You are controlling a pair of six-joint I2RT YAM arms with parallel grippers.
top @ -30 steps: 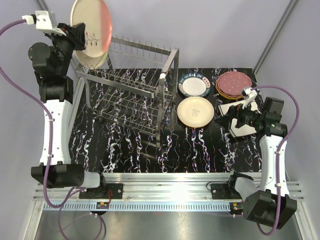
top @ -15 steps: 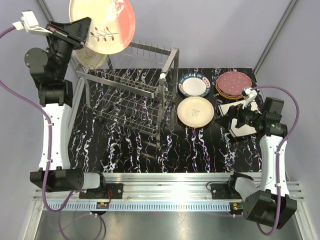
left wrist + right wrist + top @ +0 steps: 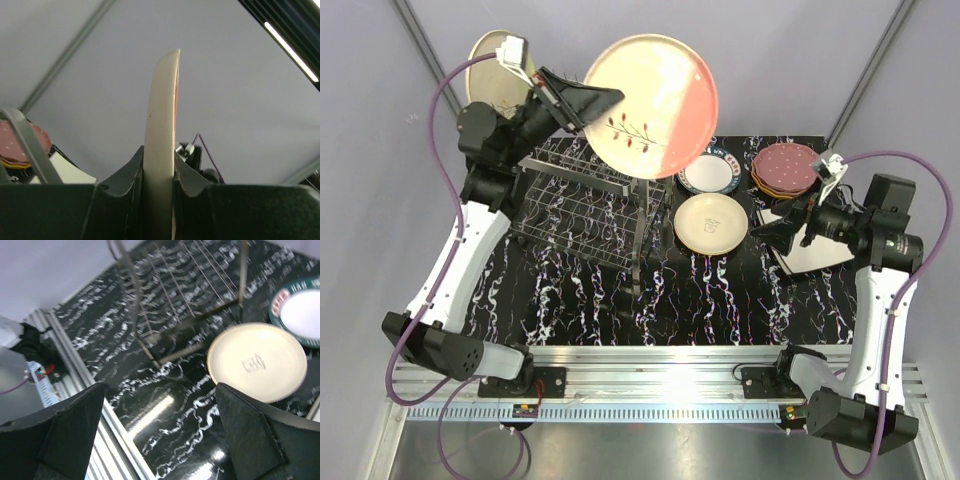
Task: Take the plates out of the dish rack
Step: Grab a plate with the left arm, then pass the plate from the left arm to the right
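Fingers [image 3: 126, 175] of left gripper [image 3: 159, 165] pinching rim of cream-and-pink plate [image 3: 655, 100]. Plate has swung from the far-left end to high over dish rack [image 3: 585, 210], heading toward unloaded plates [image 3: 711, 222]. Empty right gripper [image 3: 782, 222] spread wide near them. Remaining plate [image 3: 488, 62] at far-left end probably next.

Pale lavender-grey walls [image 3: 800, 60] enclose the scene on the far side, with dark frame bars [image 3: 870, 70] slanting up the corners. The counter [image 3: 570, 310] is black with white marble veining. A bright aluminium rail [image 3: 650, 365] borders its near edge, catching glare. A light strip [image 3: 290, 50] glows overhead.
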